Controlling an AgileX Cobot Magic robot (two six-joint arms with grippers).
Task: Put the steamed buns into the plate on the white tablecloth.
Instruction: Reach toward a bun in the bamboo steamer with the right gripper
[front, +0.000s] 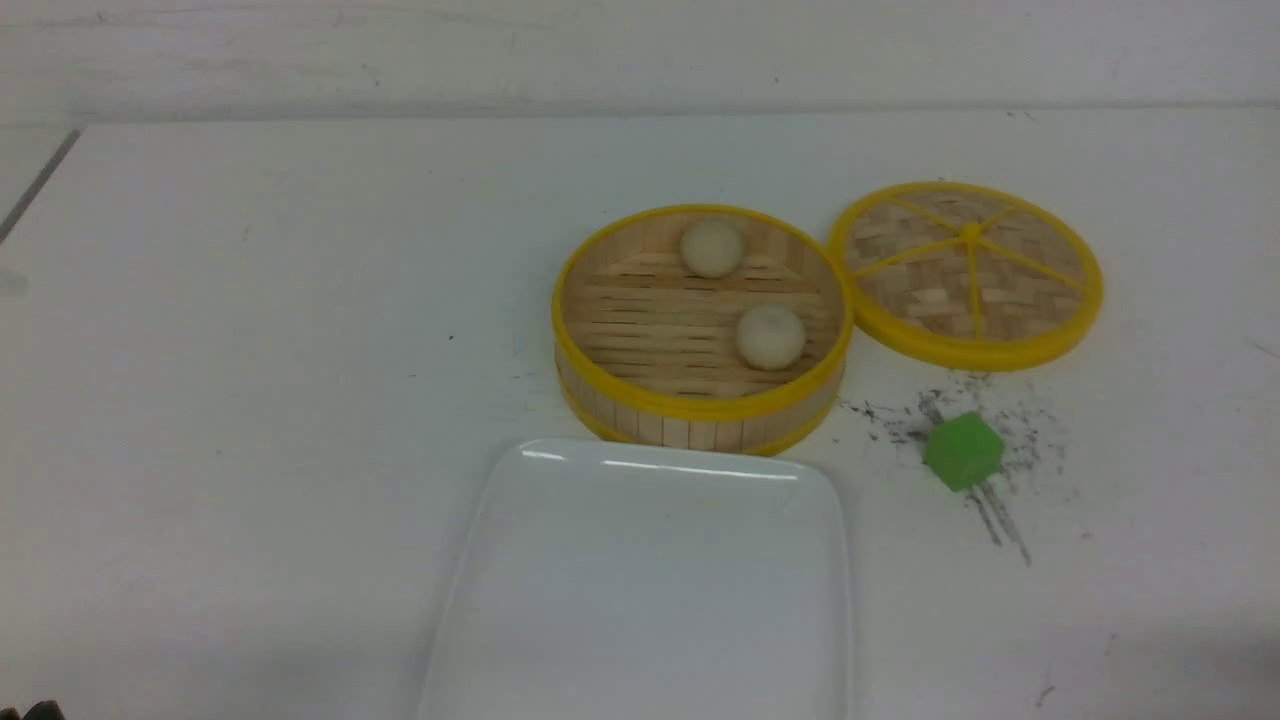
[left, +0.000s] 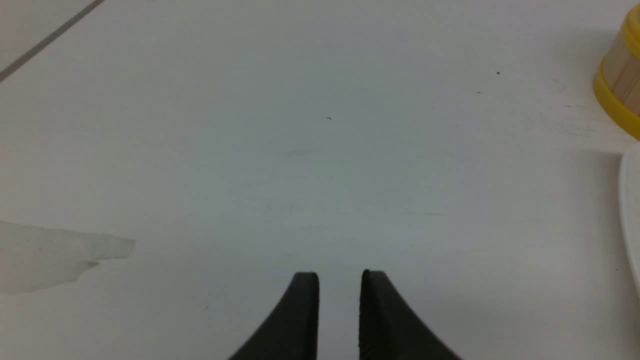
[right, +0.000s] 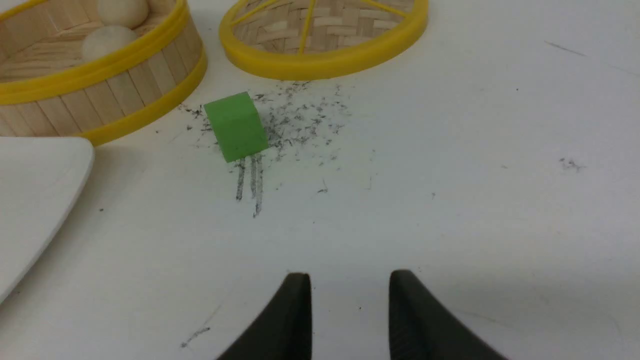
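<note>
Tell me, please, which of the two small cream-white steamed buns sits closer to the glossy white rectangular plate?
The right-hand bun, nearer the front wall of the round bamboo steamer; the other bun sits by its far wall.

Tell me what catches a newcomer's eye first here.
The yellow-rimmed bamboo steamer at mid-table, open, with two steamed buns inside. Its lid lies flat to its right, and a green cube sits on black smudges nearer the robot. The white plate lies empty just in front of the steamer.
</note>
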